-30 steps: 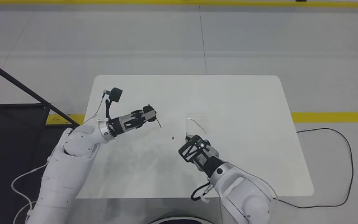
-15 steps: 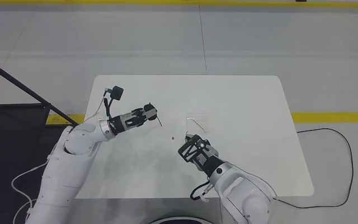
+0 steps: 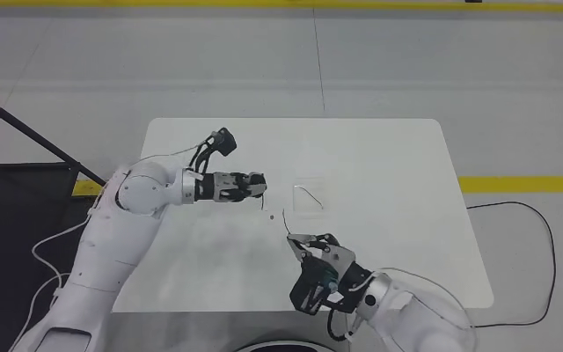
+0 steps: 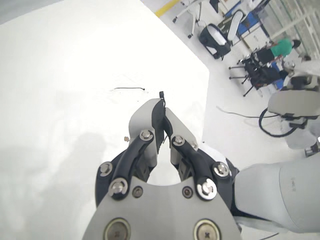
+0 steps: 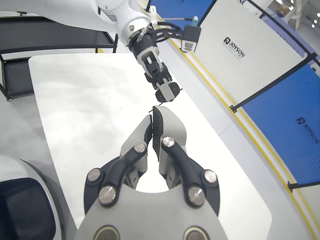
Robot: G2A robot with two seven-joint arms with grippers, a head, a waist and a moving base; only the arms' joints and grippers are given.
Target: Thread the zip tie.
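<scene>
Tabletop (image 3: 387, 158) white, floor (image 3: 176, 62) grey (yellow tape (image 3: 510, 184)); left jaws and right jaws pinch zip tie (image 4: 162, 95).

Most of the zip tie (image 4: 162, 95) is hidden between the pads of the left gripper (image 4: 163, 116); a short black end pokes past the tips. Its thin tail runs to the tips of the right gripper (image 5: 152, 119), and the closed pads hide whether they pinch it. From above, the tie's head is too small to make out. A speck (image 4: 126, 138) and a thin bent strip (image 3: 307, 193) on the table (image 3: 396, 158) are too small to identify.
</scene>
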